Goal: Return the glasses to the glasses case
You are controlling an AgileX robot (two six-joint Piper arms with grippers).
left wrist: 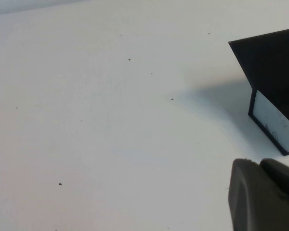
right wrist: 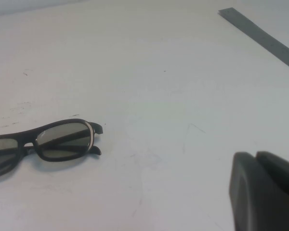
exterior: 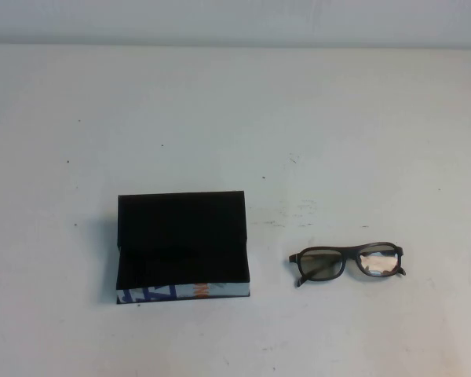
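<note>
Claws (right wrist: 265,192) (left wrist: 262,195): right pressed together, empty, apart from glasses (exterior: 348,262); left also closed, empty.

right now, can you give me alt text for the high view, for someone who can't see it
An open black glasses case, lid standing up, sits on a white table, with dark-rimmed glasses lying folded to its right, apart from it. Neither the left gripper nor the right gripper appears in this view.

txt: none legible | glasses case (exterior: 180,239): white side strip w/ blue + orange print, can't be read in high view; blue mark on white side in left wrist view, unreadable too
</note>
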